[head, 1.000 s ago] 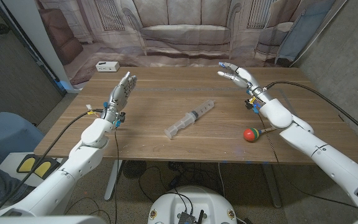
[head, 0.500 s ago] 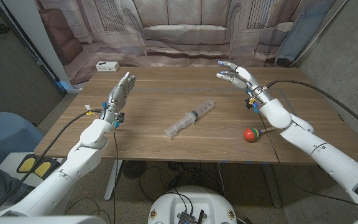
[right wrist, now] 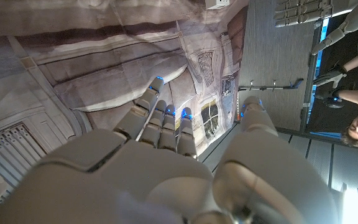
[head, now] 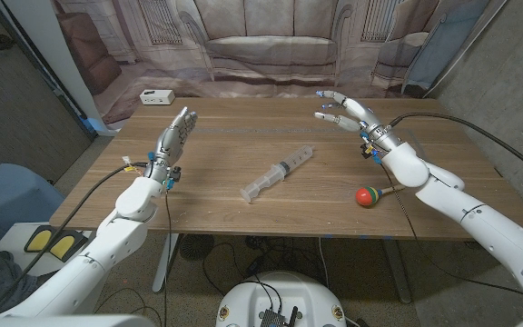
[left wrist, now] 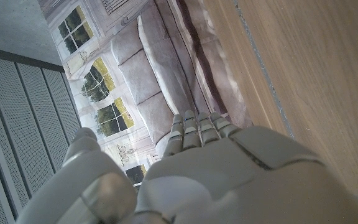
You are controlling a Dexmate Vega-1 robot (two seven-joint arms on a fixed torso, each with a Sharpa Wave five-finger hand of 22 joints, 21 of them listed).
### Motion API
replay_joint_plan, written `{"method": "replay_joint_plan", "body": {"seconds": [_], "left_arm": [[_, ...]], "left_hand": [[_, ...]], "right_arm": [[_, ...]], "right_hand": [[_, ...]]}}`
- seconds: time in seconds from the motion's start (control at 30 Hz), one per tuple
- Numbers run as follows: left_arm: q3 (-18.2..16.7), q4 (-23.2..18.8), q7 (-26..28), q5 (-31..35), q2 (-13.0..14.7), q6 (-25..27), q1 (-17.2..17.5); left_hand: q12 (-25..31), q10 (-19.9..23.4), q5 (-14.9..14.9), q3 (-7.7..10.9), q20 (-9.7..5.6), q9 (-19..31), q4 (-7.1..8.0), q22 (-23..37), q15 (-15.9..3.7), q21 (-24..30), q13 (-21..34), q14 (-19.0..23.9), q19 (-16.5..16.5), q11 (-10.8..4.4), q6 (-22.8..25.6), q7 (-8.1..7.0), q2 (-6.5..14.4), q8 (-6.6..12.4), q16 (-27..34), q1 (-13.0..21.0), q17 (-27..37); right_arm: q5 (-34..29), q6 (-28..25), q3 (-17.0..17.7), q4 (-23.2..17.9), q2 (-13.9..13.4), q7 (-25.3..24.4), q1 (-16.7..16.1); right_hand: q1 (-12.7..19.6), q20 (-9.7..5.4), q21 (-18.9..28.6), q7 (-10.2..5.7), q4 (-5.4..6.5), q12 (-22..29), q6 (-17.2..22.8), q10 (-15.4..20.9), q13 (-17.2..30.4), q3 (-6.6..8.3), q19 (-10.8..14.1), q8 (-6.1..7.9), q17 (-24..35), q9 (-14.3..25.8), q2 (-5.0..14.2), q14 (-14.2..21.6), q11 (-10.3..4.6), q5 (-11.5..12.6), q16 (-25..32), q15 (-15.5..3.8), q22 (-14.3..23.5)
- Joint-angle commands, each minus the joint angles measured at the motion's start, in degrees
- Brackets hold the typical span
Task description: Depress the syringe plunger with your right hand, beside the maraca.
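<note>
Two hands up, neither holding anything. Far left, the left hand [head: 174, 136] stands on edge above the tabletop [head: 243, 159], fingers straight and slightly apart. Mid-table lies the syringe [head: 278, 172], slanted, plunger drawn out toward the near side. Further right, the red-and-green maraca [head: 367, 195] sits near the front edge, and behind it the right hand [head: 346, 111] hovers with fingers spread, well apart from the syringe.

Risk, as I judge it: the syringe lies loose and unbraced, so a push on the plunger could skid or roll it, perhaps into the maraca.

The right wrist view adds a person [right wrist: 353, 93] at the room's edge; the head view alone gives the layout.
</note>
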Motion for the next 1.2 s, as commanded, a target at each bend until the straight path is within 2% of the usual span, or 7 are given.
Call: {"method": "replay_joint_plan", "body": {"seconds": [0.03, 0.13, 0.37, 0.83, 0.9, 1.0, 1.2], "left_arm": [[-0.8, -2.8, 1.3, 0.8, 0.9, 0.5, 1.8], [-1.0, -3.4, 1.8, 1.0, 1.0, 0.7, 2.3], [-1.1, -4.0, 2.4, 1.3, 0.9, 1.1, 2.9], [-1.2, -4.8, 3.5, 2.1, 0.6, 1.3, 3.7], [-1.2, -4.7, 3.5, 2.0, 0.4, 1.3, 3.7], [-1.1, -4.5, 3.5, 1.9, 0.3, 1.3, 3.6], [-1.0, -4.1, 3.1, 1.8, 0.1, 1.1, 3.3]], "left_hand": [[0.0, 0.4, -0.1, 0.08, -0.13, 0.2, -0.32, 0.2, 0.66, -0.3, 0.2, 0.5, 0.5, 0.65, 0.5, 0.36, 0.0, -0.03, 0.0, 0.8, 0.2], [0.0, 0.5, -0.1, 0.06, -0.12, 0.2, -0.32, 0.2, 0.75, -0.3, 0.2, 0.4, 0.5, 0.71, 0.5, 0.38, 0.0, -0.07, -0.1, 0.8, 0.2], [-0.1, 0.4, -0.1, 0.03, 0.23, 0.2, -0.33, 0.2, 0.62, -0.4, 0.2, 0.3, 0.3, 0.67, 0.5, 0.39, 0.0, -0.12, -0.2, 0.8, 0.2], [-0.3, 0.5, -0.2, -0.01, 0.39, 0.2, -0.31, 0.2, 0.57, -0.5, 0.2, 0.5, 0.2, 0.58, 0.8, 0.20, 0.1, -0.18, -0.2, 0.8, 0.2], [-0.3, 0.5, -0.2, -0.02, 0.44, 0.2, -0.31, 0.2, 0.51, -0.5, 0.2, 0.5, 0.2, 0.61, 0.8, 0.13, 0.1, -0.18, -0.2, 0.8, 0.2], [-0.3, 0.6, -0.2, -0.03, 0.47, 0.2, -0.30, 0.2, 0.52, -0.5, 0.2, 0.6, 0.2, 0.60, 0.9, 0.08, 0.2, -0.19, -0.2, 0.8, 0.2], [-0.4, 0.6, -0.2, -0.04, 0.52, 0.2, -0.28, 0.2, 0.49, -0.5, 0.2, 0.6, 0.2, 0.57, 0.9, 0.10, 0.2, -0.24, -0.2, 0.8, 0.2]], "right_arm": [[-8.3, 1.1, -1.1, 0.6, -2.0, -2.4, 1.9], [-9.1, 1.2, -1.5, 0.8, -2.5, -2.3, 2.4], [-12.3, 1.6, -2.8, 1.9, -3.2, -3.1, 4.1], [-22.4, -0.2, -6.0, 1.1, -5.6, -5.6, 7.8], [-24.3, -0.8, -6.5, 0.7, -6.0, -6.2, 8.3], [-26.4, -1.7, -7.4, 0.0, -6.6, -6.2, 9.1], [-29.4, -3.3, -9.3, -1.2, -7.4, -4.6, 10.7]], "right_hand": [[0.9, -0.27, -0.3, -1.82, 0.44, 1.0, 1.7, 1.7, 0.1, 0.04, 1.1, 0.50, 0.0, 0.1, -0.99, 0.9, -1.95, 0.5, 0.0, -0.54, 0.1], [1.2, -0.53, -0.4, -3.16, 0.73, 1.4, 3.8, 3.3, 0.0, 0.03, 1.9, 0.97, 0.1, 0.0, -1.49, 2.1, -3.73, 0.7, 0.1, -1.41, 0.1], [1.6, -0.51, -0.5, -3.60, 0.69, 1.4, 4.4, 3.6, -0.1, 0.11, 2.2, 0.99, 0.1, 0.0, -1.77, 2.4, -4.11, 0.8, 0.0, -1.40, 0.1], [3.2, -0.31, -0.6, -4.27, 0.07, 1.3, 4.6, 3.8, -0.1, 0.31, 2.7, 0.70, -0.2, 0.0, -3.00, 2.8, -4.65, 1.0, -0.5, -1.26, 0.1], [4.1, -0.33, -0.8, -4.70, -0.30, 1.2, 4.4, 3.6, -0.1, 0.37, 2.7, 0.56, -0.3, -0.1, -3.81, 2.8, -5.02, 1.1, -0.7, -1.19, 0.1], [7.0, -0.28, -1.1, -6.66, -0.62, 1.0, 4.5, 3.7, -0.2, 0.91, 2.8, 0.40, -0.4, -0.1, -5.32, 2.8, -6.09, 1.7, -1.2, -1.17, 0.1], [8.7, -0.08, -1.4, -7.30, -0.62, 0.8, 4.7, 3.5, -0.2, 1.25, 2.4, 0.36, -0.4, 0.0, -6.10, 2.4, -6.61, 2.0, -1.7, -1.12, 0.1]]}}
